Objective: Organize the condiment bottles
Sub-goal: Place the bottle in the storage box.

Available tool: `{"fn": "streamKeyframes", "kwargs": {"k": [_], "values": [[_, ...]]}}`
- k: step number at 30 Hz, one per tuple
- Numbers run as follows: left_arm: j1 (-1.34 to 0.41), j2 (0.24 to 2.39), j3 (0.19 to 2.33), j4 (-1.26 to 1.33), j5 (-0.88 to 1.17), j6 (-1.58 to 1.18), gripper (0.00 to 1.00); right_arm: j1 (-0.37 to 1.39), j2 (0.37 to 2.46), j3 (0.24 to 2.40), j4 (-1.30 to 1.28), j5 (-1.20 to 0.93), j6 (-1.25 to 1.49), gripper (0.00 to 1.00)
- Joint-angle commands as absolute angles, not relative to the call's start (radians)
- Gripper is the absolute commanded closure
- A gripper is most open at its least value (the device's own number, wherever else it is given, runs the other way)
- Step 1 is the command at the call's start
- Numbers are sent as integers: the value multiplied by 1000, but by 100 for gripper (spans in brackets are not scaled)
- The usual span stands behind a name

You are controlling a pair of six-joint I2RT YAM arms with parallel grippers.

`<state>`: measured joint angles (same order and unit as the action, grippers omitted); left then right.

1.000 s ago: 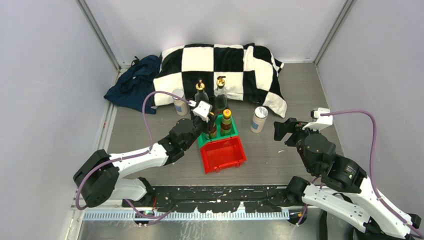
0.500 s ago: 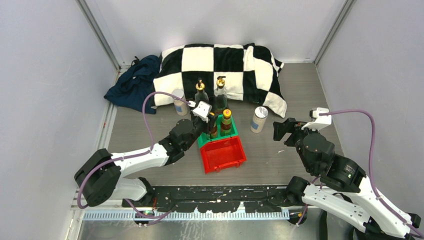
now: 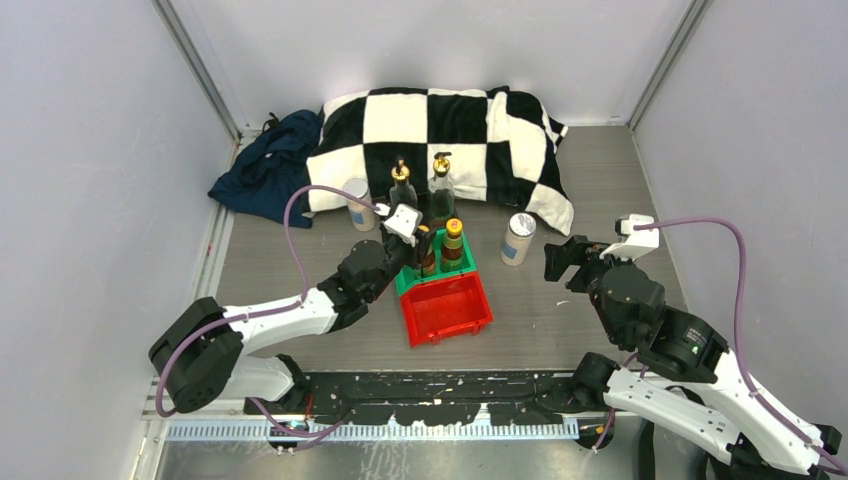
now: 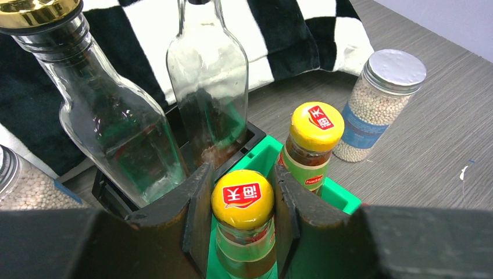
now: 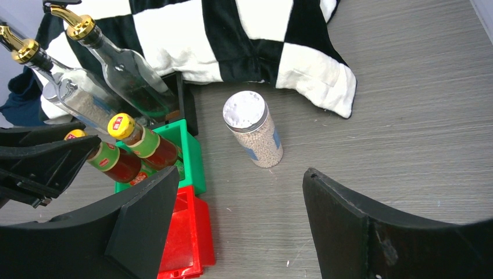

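Note:
My left gripper [image 3: 421, 243] is shut on the yellow cap of a dark sauce bottle [image 4: 242, 200] that stands in the green bin [image 4: 340, 197]. The second sauce bottle [image 4: 314, 133] stands beside it in the same bin. Two tall glass bottles [image 4: 116, 133] [image 4: 209, 70] with gold tops stand in the black bin [image 4: 256, 135] behind. One silver-lidded shaker jar [image 3: 518, 238] stands on the table right of the bins, the other [image 3: 358, 203] to the left. My right gripper [image 3: 565, 260] is open and empty, just right of the nearer jar [image 5: 256, 131].
A red bin [image 3: 447, 308] stands empty against the green bin's near side. A black-and-white checkered blanket [image 3: 450, 130] lies behind the bottles, and a dark blue cloth [image 3: 265, 165] lies at the back left. White walls enclose the table on three sides.
My right gripper has barely moved. My left gripper and the bottles have not visibly moved.

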<state>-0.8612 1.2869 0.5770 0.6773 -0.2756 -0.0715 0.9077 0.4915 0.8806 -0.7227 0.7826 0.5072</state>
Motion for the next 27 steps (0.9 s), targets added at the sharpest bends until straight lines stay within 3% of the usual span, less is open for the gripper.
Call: {"fn": "streamKeyframes", "kwargs": {"k": [1, 6, 12, 17, 27], "values": [[-854, 1264, 583, 839, -281, -80, 99, 908, 500, 878, -681, 782, 517, 16], [-854, 1261, 578, 831, -289, -82, 86, 908, 500, 876, -681, 781, 518, 16], [-854, 1257, 578, 813, -290, -86, 52, 908, 497, 874, -681, 780, 518, 16], [-854, 1252, 581, 799, -283, -87, 34, 908, 495, 873, -683, 778, 521, 16], [-856, 1219, 588, 762, -273, -87, 27, 908, 485, 876, -684, 778, 522, 16]]}}
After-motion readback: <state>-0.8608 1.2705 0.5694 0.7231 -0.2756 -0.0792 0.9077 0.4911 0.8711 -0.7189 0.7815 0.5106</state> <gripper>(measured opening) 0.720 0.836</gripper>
